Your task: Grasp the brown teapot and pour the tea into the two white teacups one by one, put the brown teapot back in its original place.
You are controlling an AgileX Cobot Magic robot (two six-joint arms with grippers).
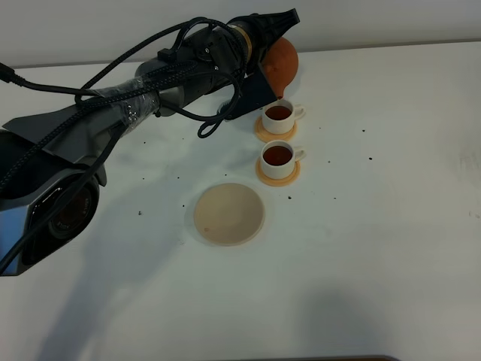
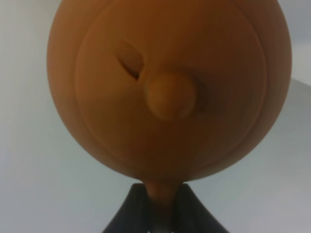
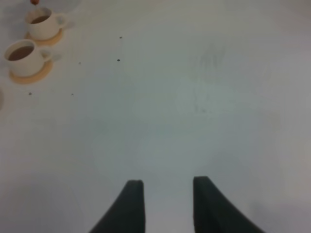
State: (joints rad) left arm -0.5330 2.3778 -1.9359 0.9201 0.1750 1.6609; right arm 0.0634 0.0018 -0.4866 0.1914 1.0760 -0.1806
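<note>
Left gripper [image 1: 272, 31] is at the far side of the white table [image 1: 376, 226], clamped tight on the loop handle of the brown teapot [image 1: 284, 60]. The wrist view shows the handle pinched between the two dark fingers [image 2: 126, 216], with the pot's lid and knob filling the frame directly ahead of them.

Teapot is raised off the table and tipped, spout pointing down over the far teacup [image 1: 279, 116]. The spout tip sits just above that cup's rim; cannot tell whether liquid is running.

Both cups hold dark tea. Far teacup stands on an orange coaster [image 1: 275, 132]. Near teacup [image 1: 279, 159] stands on a second coaster [image 1: 277, 174], just in front of the first pair, handles to the right in the overhead view.

Round tan saucer [image 1: 229, 213] lies bare, in front and to the left of the near cup, well apart from the teapot.

Right gripper [image 3: 165, 206]: fingers parted with a clear gap, nothing between them, over bare table, well apart from both cups.

Small dark specks are scattered on the table.
</note>
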